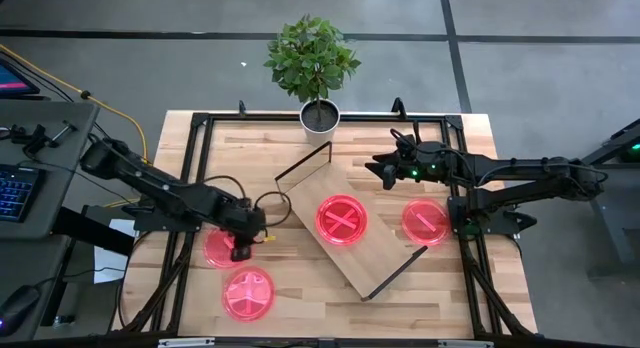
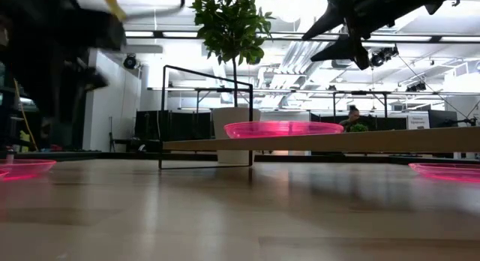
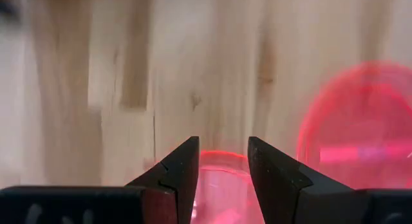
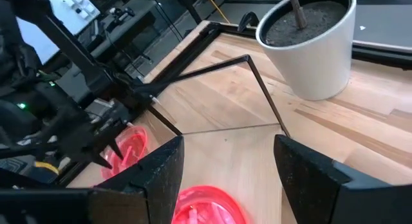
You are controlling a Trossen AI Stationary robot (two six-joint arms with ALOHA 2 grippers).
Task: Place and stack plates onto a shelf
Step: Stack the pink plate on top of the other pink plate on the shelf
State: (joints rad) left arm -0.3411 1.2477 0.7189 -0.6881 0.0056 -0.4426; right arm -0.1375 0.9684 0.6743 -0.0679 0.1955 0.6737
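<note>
Several pink-red plates show. One plate (image 1: 342, 220) rests flat on the shelf (image 1: 372, 256), a light-wood board on black wire end frames, also seen in the low view as the plate (image 2: 283, 129) on the shelf (image 2: 360, 142). Another plate (image 1: 427, 222) lies on the table right of the shelf. Two lie at the left: one plate (image 1: 216, 248) under my left gripper and one plate (image 1: 248, 293) nearer the front. My left gripper (image 1: 241, 250) (image 3: 222, 143) is open, pointing down over that plate's rim (image 3: 222, 179). My right gripper (image 1: 383, 174) (image 4: 228, 143) is open, raised to the right of the shelf's far end.
A potted plant in a white pot (image 1: 320, 115) (image 4: 315, 37) stands at the table's far edge, just beyond the shelf's far wire frame (image 1: 305, 163). A black frame runs around the tabletop (image 1: 470, 278). Bare wood lies at the front between the shelf and the left plates.
</note>
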